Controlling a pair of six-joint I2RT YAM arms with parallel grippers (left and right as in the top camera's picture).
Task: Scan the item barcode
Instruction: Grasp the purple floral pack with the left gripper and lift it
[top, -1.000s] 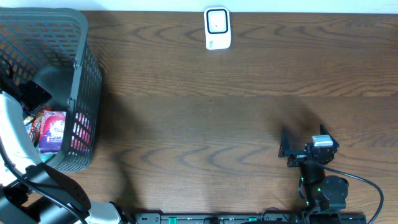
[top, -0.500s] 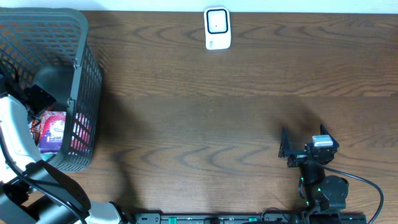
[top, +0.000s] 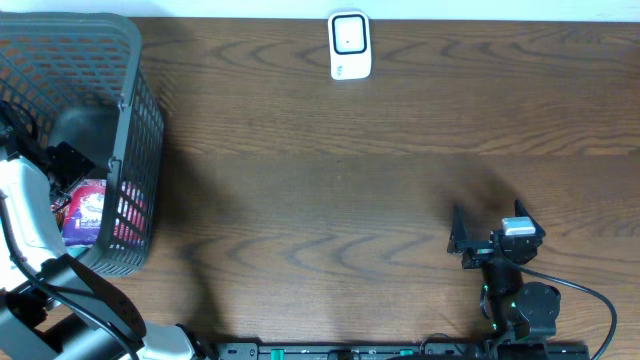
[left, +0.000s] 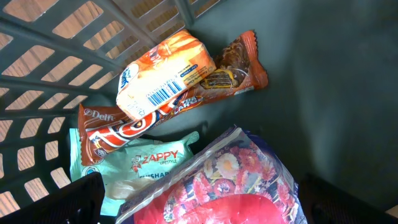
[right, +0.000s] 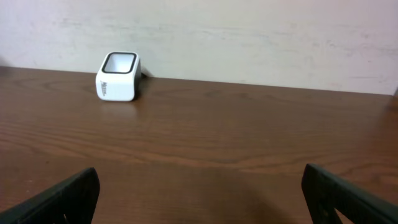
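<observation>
Down inside the dark grey plastic basket (top: 130, 150) at the left end of the counter (top: 350, 180), the left gripper (left: 211, 208) hung released, its black fingers spread wide and closed on nothing, above a heap of small packets. By the look of things the task had barely begun: no item had been lifted, none had left the basket, and the white barcode scanner (top: 349, 45) stood alone at the far edge of the counter, well apart from everything. What remained, as I judged it, was the whole job: picking one packet, carrying it across, and turning its barcode toward the scanner's dark-framed window. Which packet was meant could not be told, though the gripper sat most nearly over the floral pouch (left: 230, 180), a glossy, crinkled film bag printed with red and blue. Beside it lay a mint-green sachet (left: 149, 165) marked Zappy, flat and soft-looking. A long chocolate bar (left: 124, 130) in a shiny orange-brown wrapper with crimped ends lay across the basket floor, and an orange packet (left: 166, 74), blocky and tightly wrapped, rested on top of it with a white barcode label facing up. The basket's walls were an open lattice of stiff ribs. Across the wood-grained, matte brown counter, the right gripper (right: 205, 196) waited near the front edge, likewise released and empty, facing the rounded, smooth-cased scanner.
</observation>
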